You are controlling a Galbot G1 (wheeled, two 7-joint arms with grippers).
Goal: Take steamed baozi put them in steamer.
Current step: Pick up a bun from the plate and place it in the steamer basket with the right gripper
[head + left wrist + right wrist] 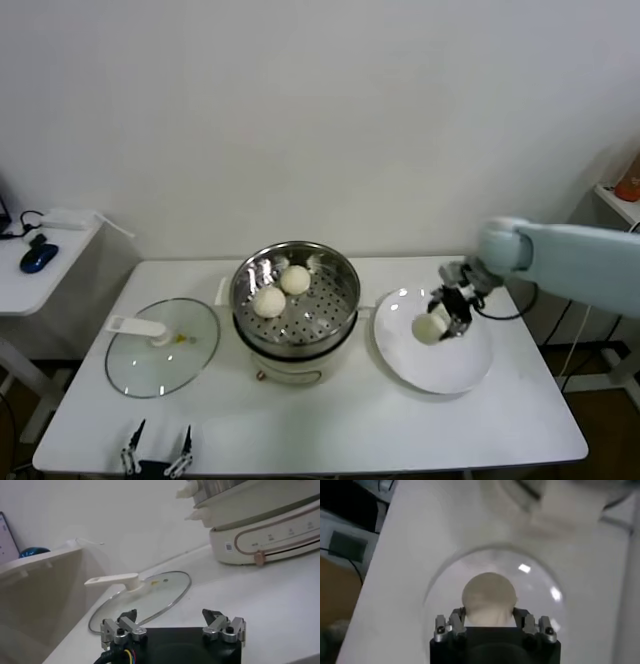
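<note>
Head view: my right gripper [447,318] clasps a baozi [428,327] over the plate [440,372]; two buns [281,291] sit in the steamer [296,292]. Left wrist: left gripper [173,626] idle, released, beside the lid [145,598]. Right wrist: fingers [456,620] hug the bun. Next, I judge, release it onto the plate.

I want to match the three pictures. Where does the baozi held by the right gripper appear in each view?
Head view: the held baozi is right of centre, between the fingers of the right gripper, over the white plate.
Left wrist view: not in it.
Right wrist view: the held baozi is at the centre, just beyond the right gripper.
Shared landmark: the steamer, seen beside the plate in the head view and above the glass lid in the left wrist view.
</note>
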